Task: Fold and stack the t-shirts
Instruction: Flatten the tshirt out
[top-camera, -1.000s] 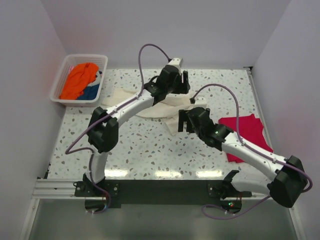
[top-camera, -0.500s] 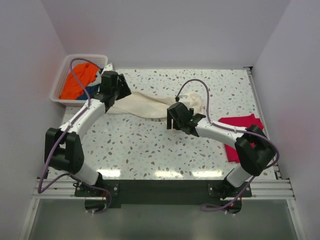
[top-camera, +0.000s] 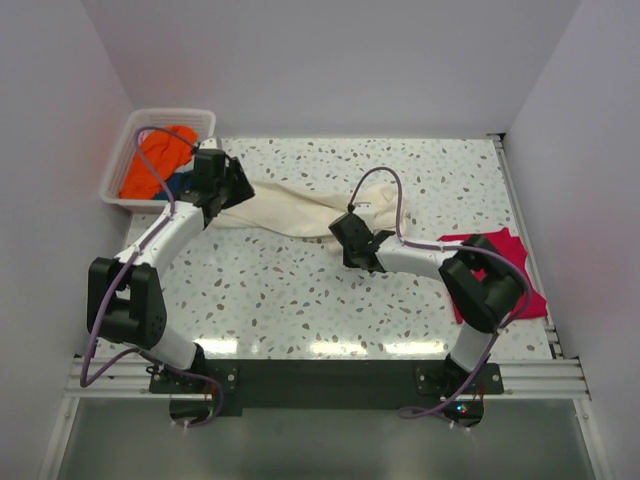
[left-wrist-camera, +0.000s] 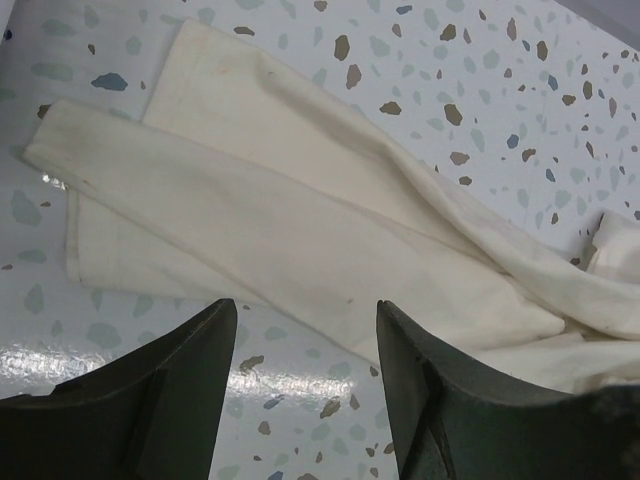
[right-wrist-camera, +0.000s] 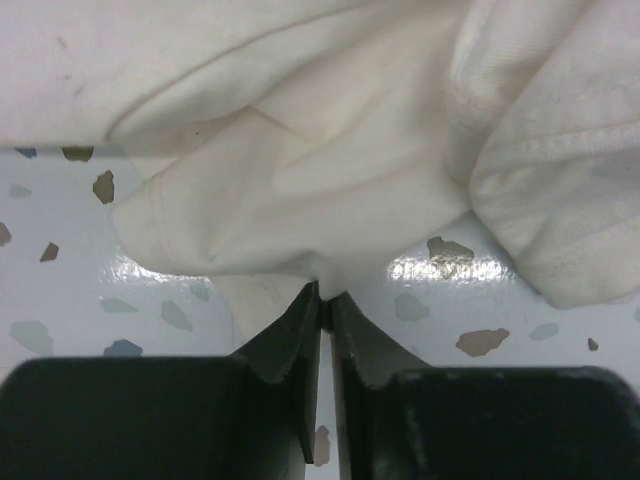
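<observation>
Cloth is pinched at the very tips of the right claw (right-wrist-camera: 322, 300). Its jaws are drawn together almost to touching on a small fold at the near edge of the cream-white t-shirt (right-wrist-camera: 300, 180). The rest of that end is bunched just ahead of this claw and to either side of it on the tabletop (right-wrist-camera: 60, 300).

The left claw (left-wrist-camera: 305, 320) is spread wide and nothing is held in it. The flatter end of the same shirt is laid out directly ahead of its fingers. The basket (top-camera: 122, 160) of orange and blue shirts sits just beside this claw. The crimson t-shirt (top-camera: 500, 262) lies well behind the right claw, back along its own arm.

Only a thin lip of fabric appears to be gripped, so it could be lost if a pull is made sharply. A single layer may have been caught, in which case the shirt would be twisted rather than spread. With the far end unheld, the whole garment could simply be dragged.
</observation>
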